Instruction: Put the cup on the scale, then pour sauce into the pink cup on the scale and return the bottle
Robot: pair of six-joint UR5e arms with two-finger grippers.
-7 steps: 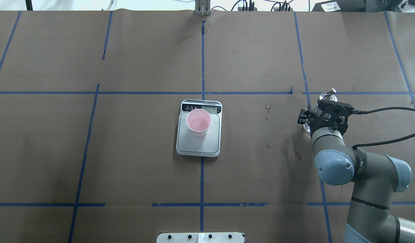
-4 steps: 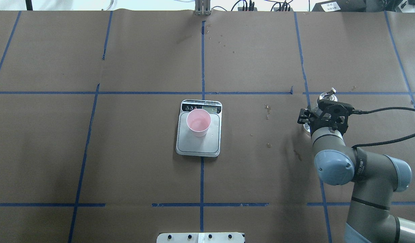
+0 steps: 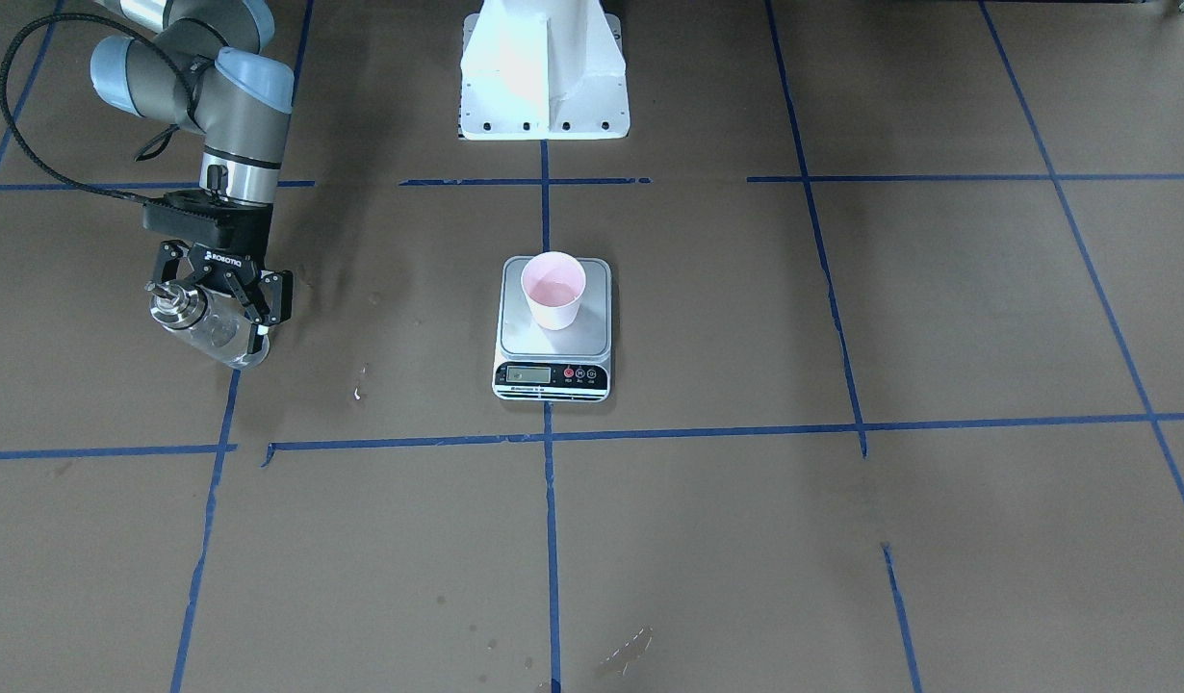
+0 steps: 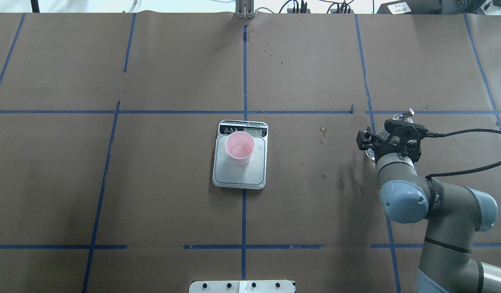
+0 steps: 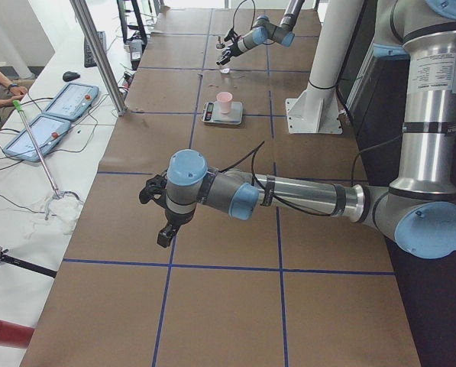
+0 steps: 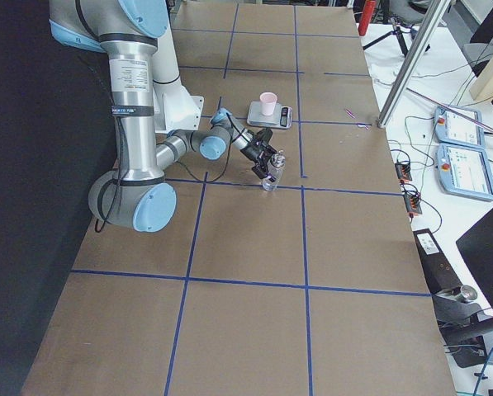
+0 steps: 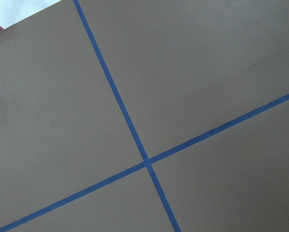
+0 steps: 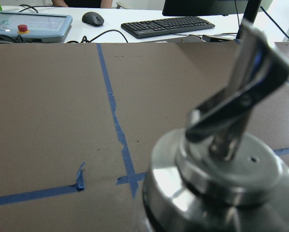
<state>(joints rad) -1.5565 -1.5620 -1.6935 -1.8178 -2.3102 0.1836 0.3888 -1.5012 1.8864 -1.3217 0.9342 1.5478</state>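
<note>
Right gripper (image 3: 213,308) open round the bottle (image 3: 218,339), down by the desk (image 3: 842,539), well apart from the scale (image 3: 553,348) where the cup (image 3: 553,289) sits. Bump it while backing away and it could topple, spilling sauce. Left gripper (image 5: 159,212): open and empty.

Your table (image 4: 173,61) is wrapped in brown paper and ruled into large squares by blue tape lines (image 4: 245,69), and you can see a few small stains (image 4: 323,134) on the paper. Beyond its edge stands your white desk (image 8: 113,17), which carries a black keyboard (image 8: 169,25), a dark mouse (image 8: 93,18) and a grey pendant (image 8: 30,24). The whole room is evenly and brightly lit.
</note>
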